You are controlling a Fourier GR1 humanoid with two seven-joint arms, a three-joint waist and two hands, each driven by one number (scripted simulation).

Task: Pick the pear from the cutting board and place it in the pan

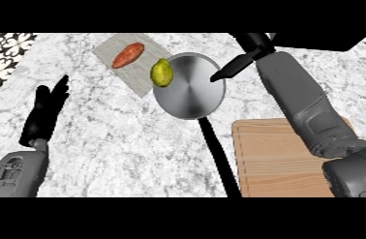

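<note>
The yellow-green pear (162, 72) lies at the left edge of the round metal pan (193, 90), overlapping the pan's rim. My right hand (243, 59) hovers over the pan's upper right side. It is open, its straight fingers point down-left, and it holds nothing; about half a pan's width separates it from the pear. The wooden cutting board (275, 158) lies at the lower right with nothing visible on it, partly hidden under my right forearm. At the left my left hand (46, 110) rests open with its fingers up.
A grey mat (132, 71) beside the pan's upper left carries an orange sweet potato (129, 54). The pan's black handle (217, 153) runs down toward the view's lower edge, along the board's left side. A patterned floor strip (14, 47) shows at the far left.
</note>
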